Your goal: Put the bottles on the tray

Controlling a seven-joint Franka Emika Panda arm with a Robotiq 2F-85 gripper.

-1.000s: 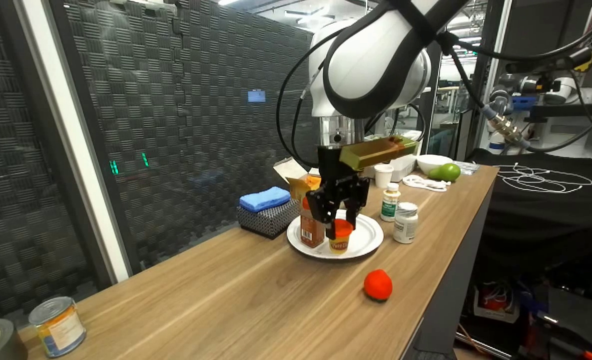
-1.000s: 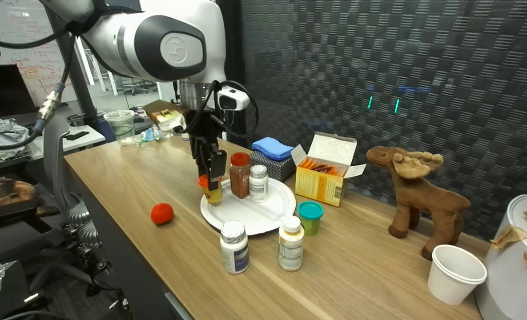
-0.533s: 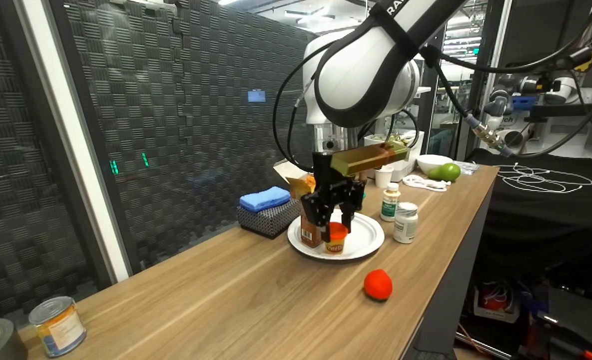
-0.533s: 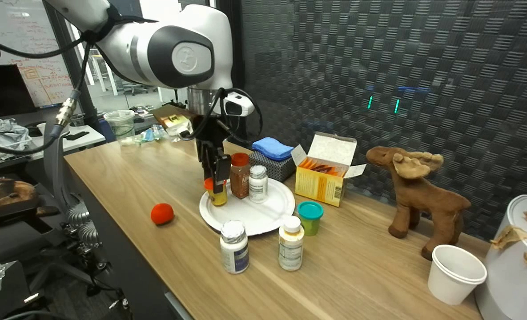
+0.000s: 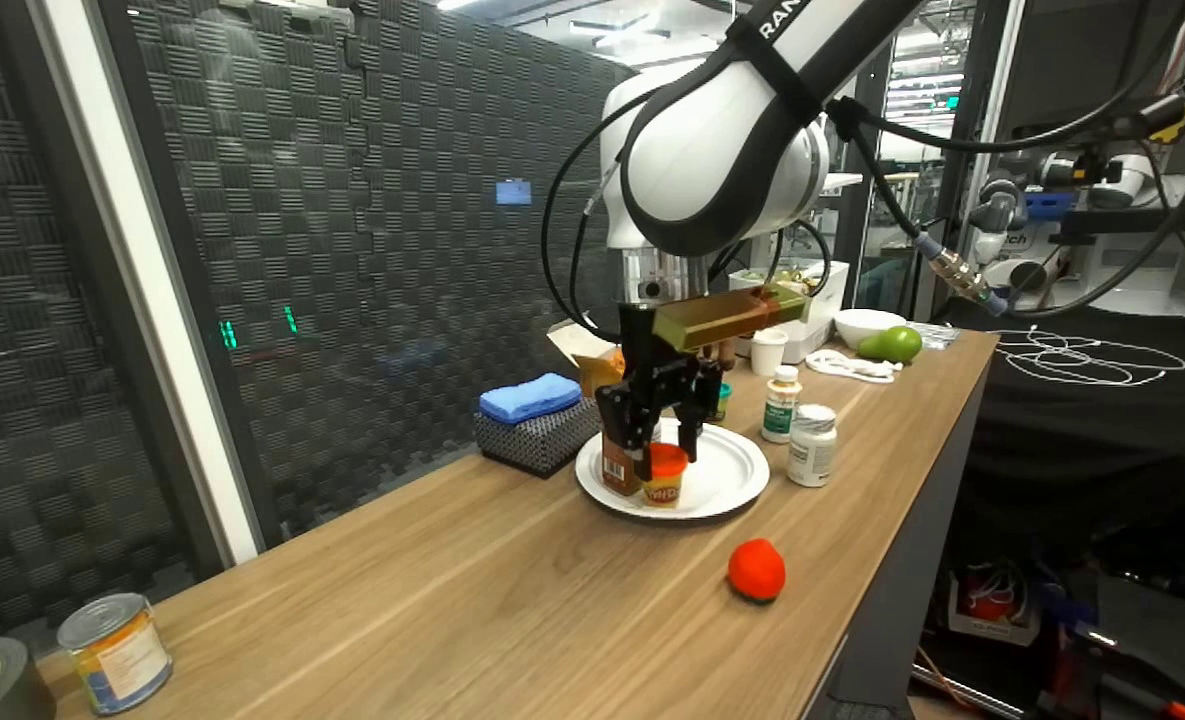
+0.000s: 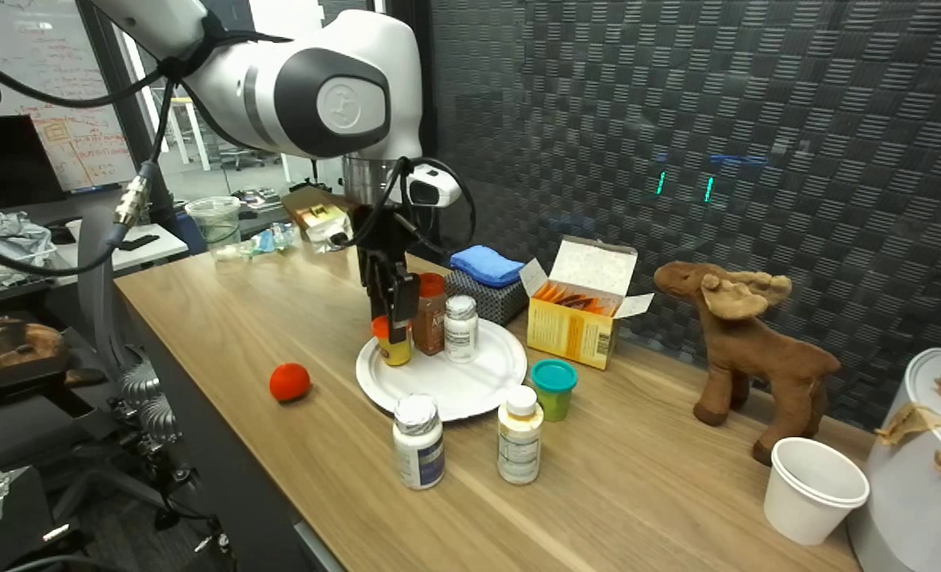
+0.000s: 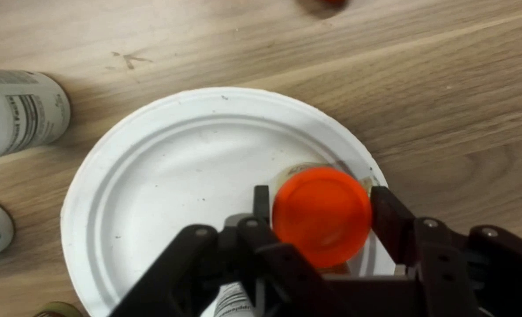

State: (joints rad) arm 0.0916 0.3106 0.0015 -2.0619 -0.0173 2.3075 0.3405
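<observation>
One Play-Doh tub [image 6: 396,353] is resting on the white plate [image 7: 181,158] as a spread pincer [image 7: 320,203] is straddling its orange lid [image 7: 322,218], apparently without squeezing, likely for release.

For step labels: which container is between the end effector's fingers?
The short yellow tub with the orange lid. The end effector straddles it alone, not the red-capped brown bottle or the white bottle on the plate.
</observation>
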